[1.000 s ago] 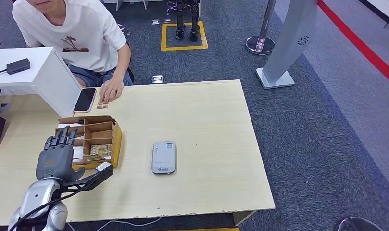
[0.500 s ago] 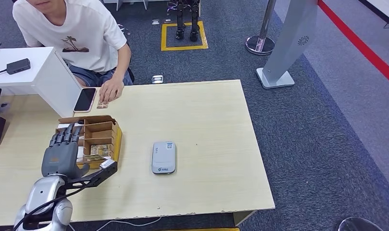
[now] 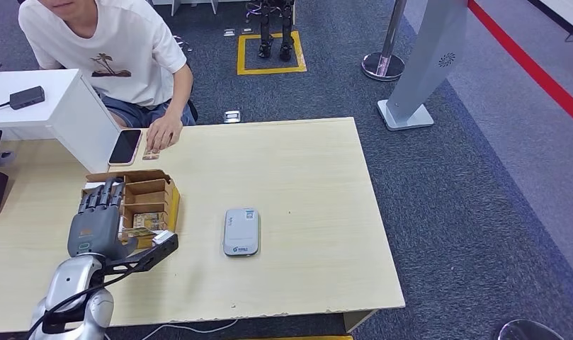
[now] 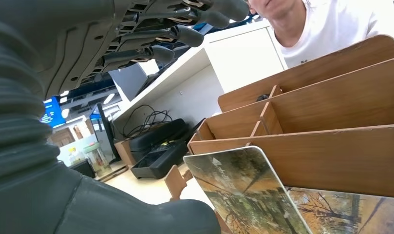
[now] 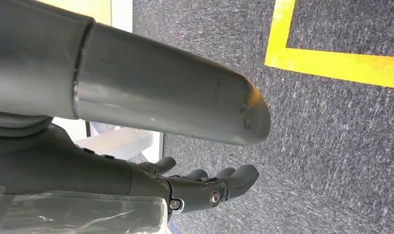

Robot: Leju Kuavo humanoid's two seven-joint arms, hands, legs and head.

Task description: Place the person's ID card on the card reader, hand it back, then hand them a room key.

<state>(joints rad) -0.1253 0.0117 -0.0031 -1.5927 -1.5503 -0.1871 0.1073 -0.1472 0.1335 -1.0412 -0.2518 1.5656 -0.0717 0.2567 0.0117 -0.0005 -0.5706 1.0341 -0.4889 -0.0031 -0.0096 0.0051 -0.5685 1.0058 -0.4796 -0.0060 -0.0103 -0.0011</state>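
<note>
The left hand is hovering over the near part of the cardboard box, fingers apart and holding nothing, and it is hiding some of the compartments beneath it. In the left wrist view a glossy key card with an autumn-tree print is leaning in the box; its small white lettering is too blurred to read. The person's hand is covering part of the ID card, beside a phone. The rounded grey reader is lying apart on the pale wood table. The right hand is hanging over grey carpet, fingers loosely apart, empty.
</note>
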